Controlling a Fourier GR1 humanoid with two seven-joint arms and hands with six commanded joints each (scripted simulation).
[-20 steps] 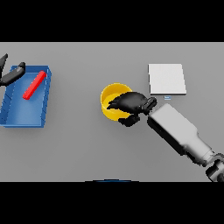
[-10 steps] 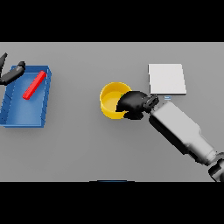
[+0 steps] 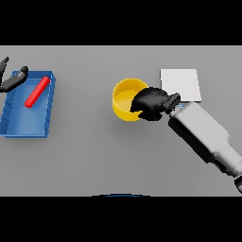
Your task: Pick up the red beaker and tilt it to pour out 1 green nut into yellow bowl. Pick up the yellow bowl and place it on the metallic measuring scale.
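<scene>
Grey table [image 3: 94, 156]: right hand [image 3: 152, 104] curled on yellow bowl [image 3: 125, 99] rim, gripped for carrying to nearby scale [image 3: 182, 84]; left hand [image 3: 12, 80] relaxed, idle.

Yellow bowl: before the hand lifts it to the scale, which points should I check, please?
1. Right hand at the yellow bowl, fingers curled over its right rim: ok.
2. Firm grip: cannot tell.
3. Green nut inside bowl: cannot tell.
4. Scale top free of things: ok.
5. Way from bowl to scale free: ok; the scale lies just right of the hand.
6. Left hand away from the bowl, at the blue tray holding the red beaker: ok.
</scene>
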